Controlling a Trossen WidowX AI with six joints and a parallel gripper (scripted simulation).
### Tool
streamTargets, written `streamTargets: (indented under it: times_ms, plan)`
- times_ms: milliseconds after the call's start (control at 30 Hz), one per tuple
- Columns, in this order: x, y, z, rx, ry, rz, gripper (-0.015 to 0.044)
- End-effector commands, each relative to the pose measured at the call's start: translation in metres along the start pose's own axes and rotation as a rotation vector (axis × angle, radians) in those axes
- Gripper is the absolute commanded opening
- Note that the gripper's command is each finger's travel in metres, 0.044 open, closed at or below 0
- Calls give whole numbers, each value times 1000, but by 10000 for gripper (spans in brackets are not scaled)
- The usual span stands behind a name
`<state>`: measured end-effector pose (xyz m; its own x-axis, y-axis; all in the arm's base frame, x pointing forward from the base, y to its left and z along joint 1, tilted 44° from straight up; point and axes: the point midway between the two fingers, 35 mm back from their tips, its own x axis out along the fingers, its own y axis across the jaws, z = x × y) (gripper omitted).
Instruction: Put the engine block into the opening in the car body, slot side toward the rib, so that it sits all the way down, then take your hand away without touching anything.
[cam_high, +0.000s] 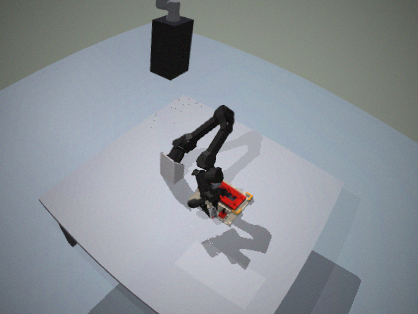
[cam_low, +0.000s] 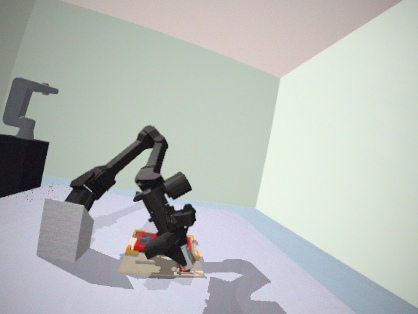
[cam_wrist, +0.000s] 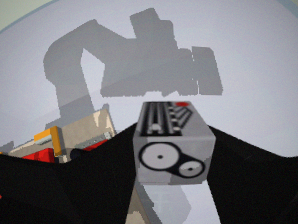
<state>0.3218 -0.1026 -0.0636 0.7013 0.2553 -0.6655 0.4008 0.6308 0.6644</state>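
Wrist view: engine block (cam_wrist: 174, 145) in gripper (cam_high: 212, 214) (cam_low: 188, 260) (cam_wrist: 168, 128).

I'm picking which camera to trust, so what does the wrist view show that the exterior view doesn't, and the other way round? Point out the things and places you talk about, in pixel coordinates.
Only wrist: the pulley drawing on the end of the engine block (cam_wrist: 174, 159).
Only exterior: the arm's pale grey base block (cam_low: 61, 231) and another arm (cam_low: 19, 102) on a black pedestal (cam_low: 20, 167).
Both: red and yellow parts on the tan board (cam_low: 135, 266) (cam_wrist: 89, 126).
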Motion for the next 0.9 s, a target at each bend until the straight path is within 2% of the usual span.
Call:
streamTargets:
  times_ms: [0,867]
  plan:
    - [5,-1,-7,7,5,-5,0]
    - [36,-1,-37,9,6,-3,0]
